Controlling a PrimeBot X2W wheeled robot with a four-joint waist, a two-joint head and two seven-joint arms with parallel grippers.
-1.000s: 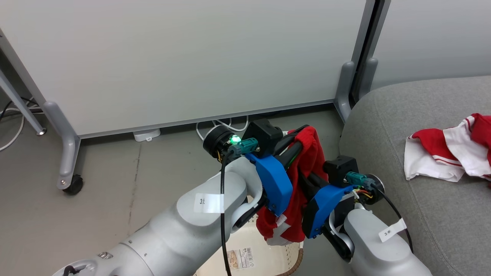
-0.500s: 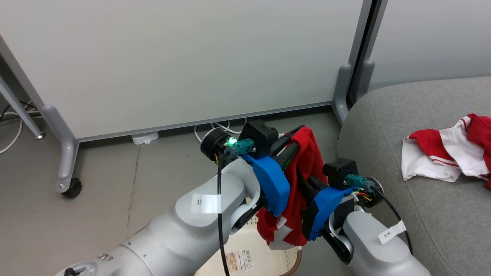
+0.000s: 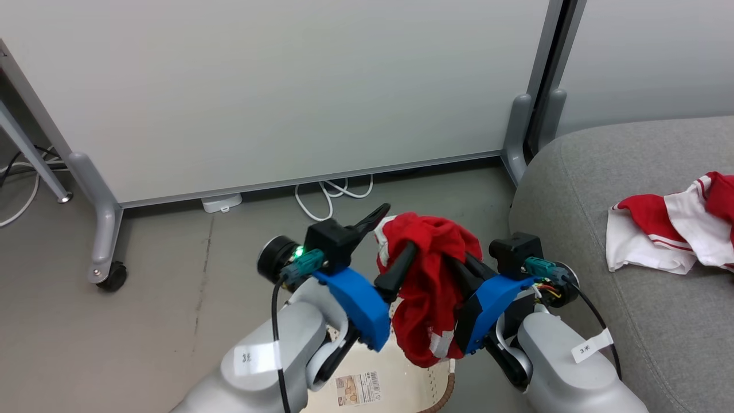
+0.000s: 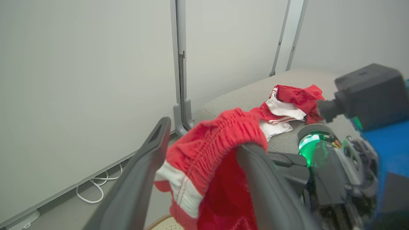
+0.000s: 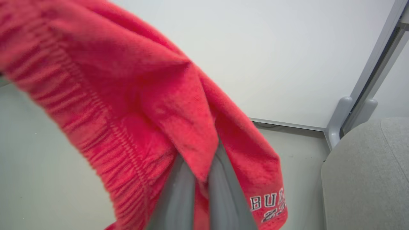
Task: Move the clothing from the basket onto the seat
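Item one: a soft bright-red fabric garment with a gathered elastic waistband, a white side panel with striped trim and black-and-white lettering near one hem. I am holding it up in the air between my two arms, its lower end hanging over the oval cream-white perforated plastic basket with the brown woven-look rim. My right fingers are pressing together on a fold of it, with cloth draping over their tips. My left fingers are standing wide apart, the waistband lying over one while the other is pointing free toward the partition. Item two: a second red-and-white garment is lying crumpled on the large grey fabric-upholstered seat cushion. Item three: the basket is standing on the grey floor near the seat, with a barcode sticker showing inside. Background: a pale partition panel, with a white cable looping at its foot.
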